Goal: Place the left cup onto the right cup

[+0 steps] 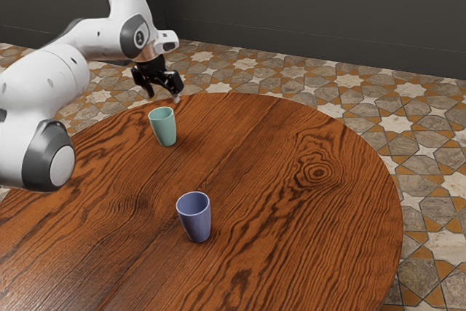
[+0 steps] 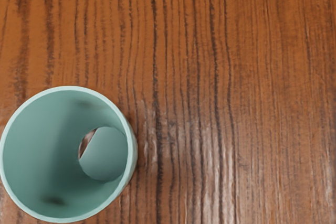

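Where the wooden table (image 1: 306, 180) lies closest to the exterior camera, we find the blue cup (image 1: 194, 216) standing upright on its narrow base, mouth up, with bare wood all around it. Farther back and toward the exterior view's left stands the green cup (image 1: 163, 126), also upright and mouth up, well apart from the blue one. Neither cup touches the other, and neither is lifted.

Beyond the green cup, above and slightly behind it, hangs our gripper (image 1: 163, 93). Its two black fingers are spread wide and point down, with nothing between them. They hang clear of the green cup's rim. Our white arm (image 1: 87, 41) reaches in from the exterior view's left to carry it.

From the wrist view we look almost straight down into the green cup (image 2: 52, 156). Its round rim and pale inner wall show clearly, and the striped grain of the table (image 2: 236, 77) runs beside it.

Past the table's far edge, a patterned tile floor (image 1: 408, 107) stretches back to a dark wall (image 1: 328, 5).
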{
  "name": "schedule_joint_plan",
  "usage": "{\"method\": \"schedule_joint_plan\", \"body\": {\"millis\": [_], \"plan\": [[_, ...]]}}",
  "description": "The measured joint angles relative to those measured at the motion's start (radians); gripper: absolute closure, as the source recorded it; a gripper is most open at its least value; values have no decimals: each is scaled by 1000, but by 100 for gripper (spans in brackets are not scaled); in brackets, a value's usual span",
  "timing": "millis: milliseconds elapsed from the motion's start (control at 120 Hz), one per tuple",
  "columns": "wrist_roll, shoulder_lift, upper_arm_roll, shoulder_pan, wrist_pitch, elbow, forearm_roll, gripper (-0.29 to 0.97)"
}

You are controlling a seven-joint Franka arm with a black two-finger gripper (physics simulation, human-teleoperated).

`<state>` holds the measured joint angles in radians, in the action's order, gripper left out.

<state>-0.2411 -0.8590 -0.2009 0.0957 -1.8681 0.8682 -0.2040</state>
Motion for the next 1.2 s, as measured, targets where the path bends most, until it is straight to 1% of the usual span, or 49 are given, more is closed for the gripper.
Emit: {"method": "schedule_joint_plan", "body": {"millis": [433,583,767,867,967,1108,1200], "plan": [[-12,-24,4,36,-40,5,-33,0],[-15,-62,50,74,-58,-6,-35,0],[-17,-63,58,80,-41,-18,-35,0],[-17,-99,59,81,-6,-103,-35,0],[-17,-168,57,81,43,-222,-34,0],[-18,-242,57,81,84,-309,-35,0],[-18,-263,58,81,97,-327,-36,0]]}}
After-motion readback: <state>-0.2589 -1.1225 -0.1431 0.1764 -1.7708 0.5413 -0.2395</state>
